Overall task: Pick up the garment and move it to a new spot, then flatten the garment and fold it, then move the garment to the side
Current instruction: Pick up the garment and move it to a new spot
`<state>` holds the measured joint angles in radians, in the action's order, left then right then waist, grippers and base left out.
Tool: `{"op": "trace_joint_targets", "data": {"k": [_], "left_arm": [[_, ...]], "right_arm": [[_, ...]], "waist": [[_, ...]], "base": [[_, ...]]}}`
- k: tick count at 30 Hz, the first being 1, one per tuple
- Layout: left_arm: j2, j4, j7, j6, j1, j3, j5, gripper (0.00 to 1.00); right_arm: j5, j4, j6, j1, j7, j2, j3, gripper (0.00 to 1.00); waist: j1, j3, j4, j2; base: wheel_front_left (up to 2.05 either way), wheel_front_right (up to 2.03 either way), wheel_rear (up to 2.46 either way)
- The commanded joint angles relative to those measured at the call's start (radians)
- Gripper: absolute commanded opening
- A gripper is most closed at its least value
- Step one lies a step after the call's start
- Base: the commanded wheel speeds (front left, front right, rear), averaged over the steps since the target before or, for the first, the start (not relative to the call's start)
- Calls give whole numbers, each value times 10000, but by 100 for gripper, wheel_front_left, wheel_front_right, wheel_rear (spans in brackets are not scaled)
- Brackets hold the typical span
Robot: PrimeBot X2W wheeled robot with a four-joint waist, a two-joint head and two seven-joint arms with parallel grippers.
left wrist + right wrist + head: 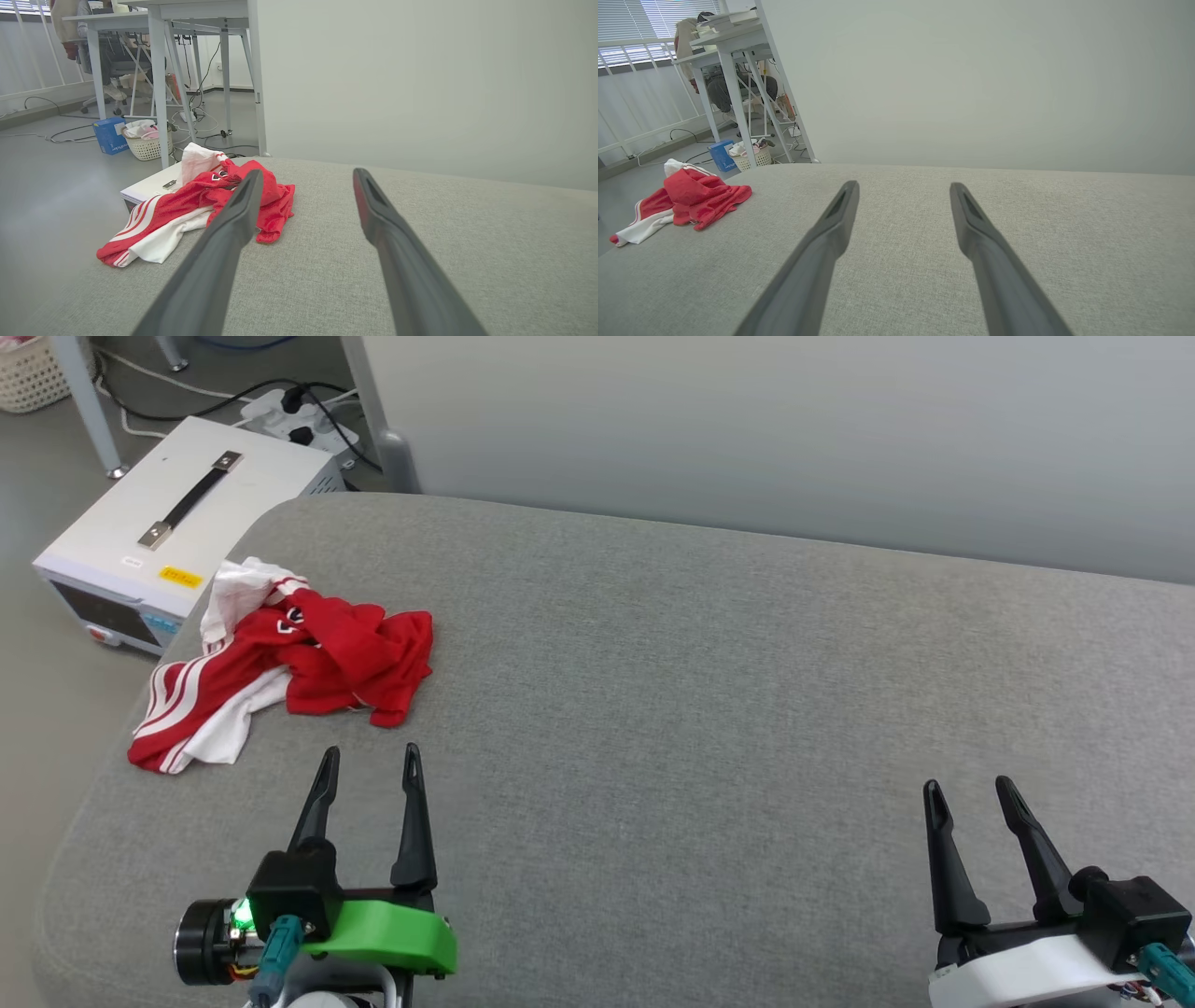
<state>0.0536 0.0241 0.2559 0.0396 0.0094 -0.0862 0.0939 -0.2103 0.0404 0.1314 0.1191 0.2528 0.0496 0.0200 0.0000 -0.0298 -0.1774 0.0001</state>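
Reach fwd-left w/ nearer left end effector (370,751), spread wide & empty, to garment (317,658) lying diagonally; skip right end effector (967,785), likewise spread & empty, well apart.

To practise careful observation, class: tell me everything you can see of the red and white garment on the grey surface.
The garment is thin red fabric with white parts and red-and-white striped trim. It lies crumpled in a loose heap, neither flattened nor folded, by the left edge of the grey padded surface, which alone touches it. The left gripper stands open just short of it, apart.
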Motion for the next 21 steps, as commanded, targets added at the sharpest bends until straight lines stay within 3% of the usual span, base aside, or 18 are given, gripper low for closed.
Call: {"op": "trace_joint_targets", "data": {"k": [1, 21], "left_arm": [[-34, 32, 59, 17, -100, 48, 59, 100], [-34, 163, 59, 115, -135, 335, 529, 100]], "right_arm": [[95, 41, -7, -71, 90, 6, 8, 100], [424, 182, -7, -280, 90, 6, 158, 100]], "waist": [[0, -159, -564, -1], [0, -477, -2702, -1]], "base": [[0, 0, 0], [0, 0, 0]]}}
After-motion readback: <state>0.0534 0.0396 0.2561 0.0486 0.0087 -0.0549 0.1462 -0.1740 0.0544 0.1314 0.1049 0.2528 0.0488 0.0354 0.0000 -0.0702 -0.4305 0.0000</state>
